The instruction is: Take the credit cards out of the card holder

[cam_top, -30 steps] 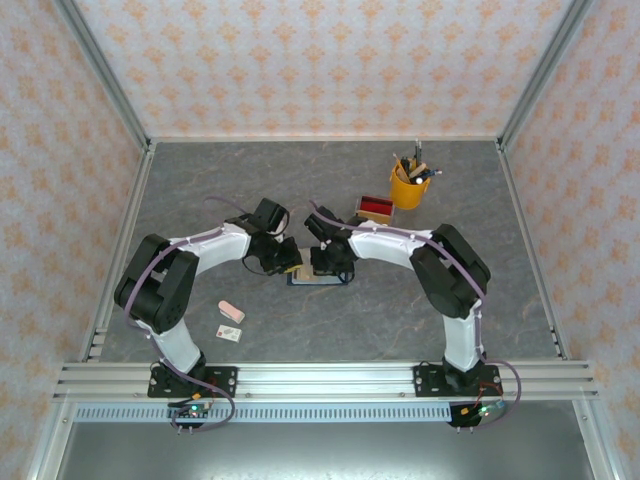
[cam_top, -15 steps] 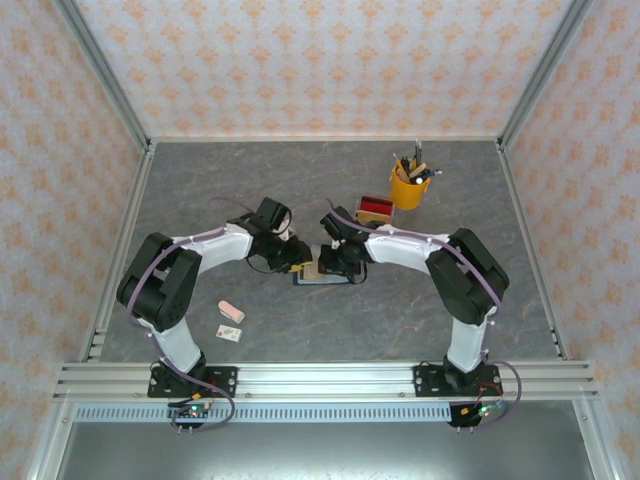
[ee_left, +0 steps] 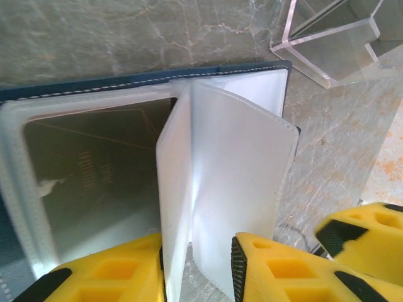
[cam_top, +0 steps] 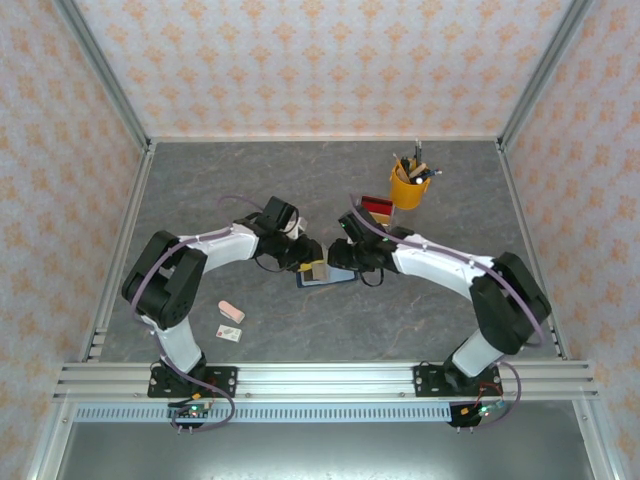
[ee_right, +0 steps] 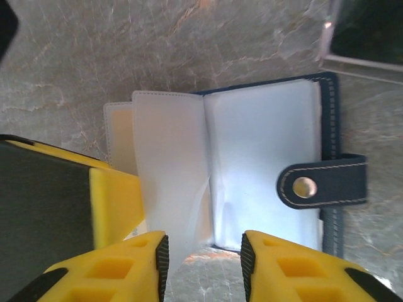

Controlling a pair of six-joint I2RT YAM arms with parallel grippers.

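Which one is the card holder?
Look at the middle of the grey table, where the left arm and right arm meet. The card holder lies open there, a dark blue book with cloudy plastic pages and a snap strap, unlike the clear tray behind it.

Twin white-and-black robot arms

The left arm (cam_top: 215, 243) and right arm (cam_top: 432, 266) wear white shells between bulky black joints, a purple cable running along each; black base plates (cam_top: 190, 380) are bolted to a silver rail (cam_top: 320, 378) at the tabletop's (cam_top: 400, 320) near edge. Fingers (ee_left: 119, 277) are yellow blocks with square recesses and black trim.
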